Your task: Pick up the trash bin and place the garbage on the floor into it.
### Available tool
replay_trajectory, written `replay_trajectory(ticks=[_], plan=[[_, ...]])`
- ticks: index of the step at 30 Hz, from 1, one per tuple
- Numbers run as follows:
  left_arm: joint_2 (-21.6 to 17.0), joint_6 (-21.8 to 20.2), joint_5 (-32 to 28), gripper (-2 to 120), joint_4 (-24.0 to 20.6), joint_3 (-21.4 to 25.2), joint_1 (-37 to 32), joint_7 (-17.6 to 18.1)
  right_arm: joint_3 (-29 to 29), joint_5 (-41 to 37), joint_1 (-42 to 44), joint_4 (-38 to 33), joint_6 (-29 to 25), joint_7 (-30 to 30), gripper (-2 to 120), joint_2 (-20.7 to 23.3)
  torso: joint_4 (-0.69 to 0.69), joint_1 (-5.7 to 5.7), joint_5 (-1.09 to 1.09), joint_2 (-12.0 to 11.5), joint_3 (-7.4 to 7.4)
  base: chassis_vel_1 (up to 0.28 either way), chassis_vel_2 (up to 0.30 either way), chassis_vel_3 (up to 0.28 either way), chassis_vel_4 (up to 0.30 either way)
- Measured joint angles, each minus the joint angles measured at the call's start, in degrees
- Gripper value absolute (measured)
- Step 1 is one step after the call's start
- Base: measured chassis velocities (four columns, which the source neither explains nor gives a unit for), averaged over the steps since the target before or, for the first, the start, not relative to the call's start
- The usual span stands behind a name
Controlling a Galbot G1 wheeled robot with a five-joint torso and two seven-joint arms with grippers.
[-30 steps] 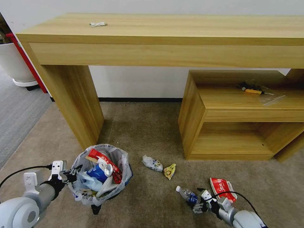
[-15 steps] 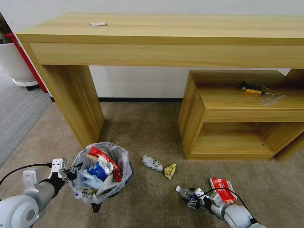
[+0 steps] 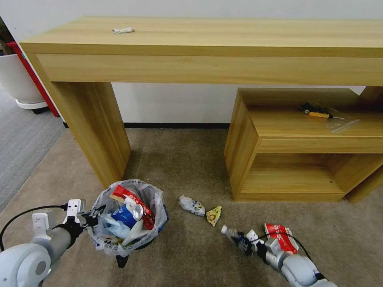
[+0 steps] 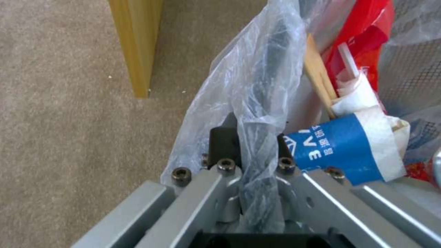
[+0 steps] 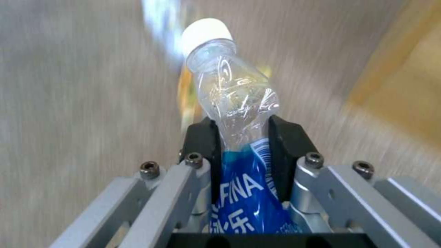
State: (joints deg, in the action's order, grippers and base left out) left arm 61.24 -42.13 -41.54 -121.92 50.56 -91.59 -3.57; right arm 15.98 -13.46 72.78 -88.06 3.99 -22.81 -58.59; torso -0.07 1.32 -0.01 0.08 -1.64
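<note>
from the head view my left gripper [image 3: 92,218] clamps the rim of the trash bin [image 3: 127,217], near the desk leg [image 3: 95,131]; my right gripper [image 3: 244,242] holds the clear bottle [image 3: 230,233] beside a red wrapper [image 3: 281,238] on the floor [image 3: 191,167].

left wrist: fingers [image 4: 224,143] pinch the bag-lined rim, blue paper cup [image 4: 342,146] inside.

right wrist: fingers [image 5: 198,139] squeeze the bottle's blue label.

Left gripper [image 4: 252,144]: matt black pads, brushed grey metal links w/ dark hex screws, clamped on crinkly glossy translucent plastic liner of trash bin [image 3: 157,217]. Just beyond pads: paper cup [image 4: 342,146], matt blue-white, and a bare wood stick [image 4: 317,74]. Right gripper [image 5: 243,151]: same metal and black pads, squeezing clear bottle [image 5: 234,100], shiny creased plastic w/ glossy blue label, smooth white cap. Under both: floor [image 3: 191,167], matt short-pile carpet.
</note>
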Motion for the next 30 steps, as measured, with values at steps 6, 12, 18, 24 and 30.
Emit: replay_trajectory(ticks=[6, 12, 18, 24, 30], plan=[[-0.23, 0.0, 0.01, 0, 0.37, -1.65, 1.12, 0.31, 0.04, -7.07, -4.6, -10.0, 3.3, 0.61, 19, 0.51, 0.05, 0.0, 0.0, 0.0, 0.0, 0.0, 0.0, 0.0, 0.0], [-1.68, 0.0, -0.59, 0, 2.34, -5.3, 3.92, 1.11, -4.11, -13.98, -12.06, -18.1, 7.72, 1.39, 19, 1.33, 0.03, 0.0, 0.0, 0.0, 0.01, 0.0, 0.0, 0.0, 0.0], [-4.25, 0.0, -2.0, 0, 4.93, -10.36, 7.48, 1.66, -9.91, -16.03, -18.74, -19.48, 11.12, 1.44, 19, 0.73, 0.01, 0.0, 0.01, 0.0, 0.0, 0.0, 0.0, 0.0, 0.0], [-7.8, 0.0, -6.43, 0, 5.76, -17.48, 12.8, 4.24, -18.63, -18.26, -28.25, -19.38, 14.15, 1.18, 18, -0.38, 0.02, 0.0, 0.0, 0.0, 0.0, 0.0, 0.0, 0.0, 0.0], [-9.88, 0.0, -10.95, 0, 5.25, -20.75, 15.99, 7.12, -25.12, -18.89, -32.86, -18.45, 15.95, 1.66, 18, -2.39, 0.02, 0.0, 0.0, 0.0, 0.0, 0.0, 0.0, 0.0, 0.0]])
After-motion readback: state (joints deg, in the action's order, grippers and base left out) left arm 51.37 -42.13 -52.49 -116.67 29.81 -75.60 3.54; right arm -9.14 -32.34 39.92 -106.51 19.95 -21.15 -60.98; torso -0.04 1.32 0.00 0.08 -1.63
